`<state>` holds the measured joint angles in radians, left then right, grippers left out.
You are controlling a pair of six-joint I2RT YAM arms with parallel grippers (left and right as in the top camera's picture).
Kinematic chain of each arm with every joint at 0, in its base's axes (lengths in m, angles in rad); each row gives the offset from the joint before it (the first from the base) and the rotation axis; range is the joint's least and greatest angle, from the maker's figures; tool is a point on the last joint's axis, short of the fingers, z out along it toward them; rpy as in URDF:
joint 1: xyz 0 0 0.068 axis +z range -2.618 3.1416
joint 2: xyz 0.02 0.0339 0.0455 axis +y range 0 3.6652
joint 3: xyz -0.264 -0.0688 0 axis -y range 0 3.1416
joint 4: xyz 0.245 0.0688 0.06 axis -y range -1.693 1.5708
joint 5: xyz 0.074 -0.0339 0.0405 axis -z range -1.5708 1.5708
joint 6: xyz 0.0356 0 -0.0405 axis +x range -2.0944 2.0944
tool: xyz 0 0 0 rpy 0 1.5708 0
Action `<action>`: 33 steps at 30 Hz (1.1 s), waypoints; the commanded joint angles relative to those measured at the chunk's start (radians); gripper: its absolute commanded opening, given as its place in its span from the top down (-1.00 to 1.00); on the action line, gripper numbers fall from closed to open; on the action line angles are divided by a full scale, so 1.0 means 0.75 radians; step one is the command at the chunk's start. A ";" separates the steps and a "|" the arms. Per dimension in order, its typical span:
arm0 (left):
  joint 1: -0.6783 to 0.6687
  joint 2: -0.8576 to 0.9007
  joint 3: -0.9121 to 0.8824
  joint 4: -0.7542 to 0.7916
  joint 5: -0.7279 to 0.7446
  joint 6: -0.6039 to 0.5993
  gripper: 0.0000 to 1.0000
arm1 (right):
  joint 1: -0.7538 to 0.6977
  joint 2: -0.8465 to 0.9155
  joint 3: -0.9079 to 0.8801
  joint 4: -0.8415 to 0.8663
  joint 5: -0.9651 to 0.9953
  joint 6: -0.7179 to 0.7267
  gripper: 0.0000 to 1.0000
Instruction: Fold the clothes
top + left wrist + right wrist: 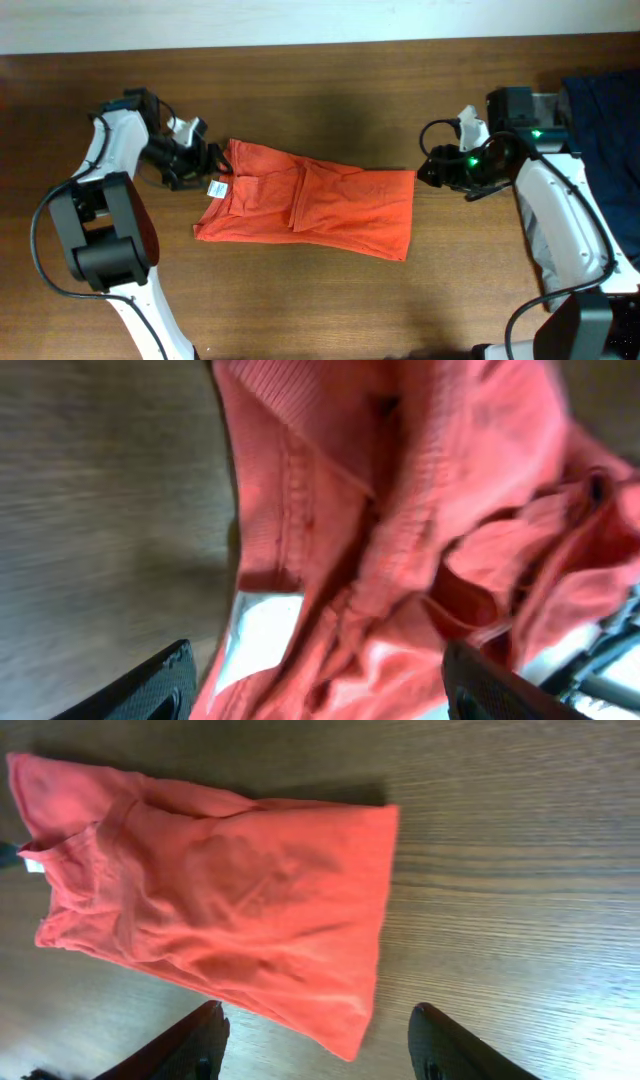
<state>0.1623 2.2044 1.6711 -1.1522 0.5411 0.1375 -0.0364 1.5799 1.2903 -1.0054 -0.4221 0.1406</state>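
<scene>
Room: I see the T-shirt (310,205) lying folded mid-tabletop (330,300), with open wood on every side of it.
Edges: the collar end with its white tag (215,188) faces my left arm, and a straight edge faces my right.
Left jaws: the left gripper (203,158) is at the collar end. Its jaws are spread wide over bunched cloth, and I can't tell if they touch it.
Right jaws: the right gripper (432,172) is just off the straight edge, jaws part open, holding nothing.
Hard to see: the left wrist view is blurred. A dark blue cloth (600,110) is cut off at the frame edge.
</scene>
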 commanded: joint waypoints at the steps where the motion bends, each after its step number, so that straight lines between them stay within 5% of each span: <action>1: -0.023 -0.015 -0.108 0.077 -0.014 0.009 -0.56 | -0.022 -0.021 0.015 -0.007 -0.021 -0.044 -0.26; 8: -0.104 -0.015 -0.238 0.210 -0.008 0.008 -0.54 | -0.022 -0.021 0.015 -0.006 -0.020 -0.044 -0.26; 10: -0.142 -0.015 -0.260 0.242 -0.003 0.008 -0.40 | -0.022 -0.021 0.015 -0.007 -0.020 -0.044 -0.26; 12: -0.179 -0.015 -0.267 0.254 -0.009 0.008 -0.16 | -0.022 -0.021 0.015 -0.009 -0.020 -0.044 -0.26; 17: -0.201 -0.015 -0.264 0.258 -0.010 0.008 0.99 | -0.022 -0.021 0.015 -0.027 -0.020 -0.044 -0.25; 24: -0.091 -0.044 -0.060 -0.024 -0.103 0.008 0.99 | -0.022 -0.021 0.015 -0.050 -0.020 -0.079 -0.25; 33: -0.077 -0.073 0.611 -0.439 -0.338 0.008 0.99 | -0.022 -0.021 0.015 -0.052 -0.020 -0.079 -0.25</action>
<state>0.1429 2.1818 1.9862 -1.4387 0.3733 0.1375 -0.0471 1.5799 1.2903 -1.0443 -0.4286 0.0959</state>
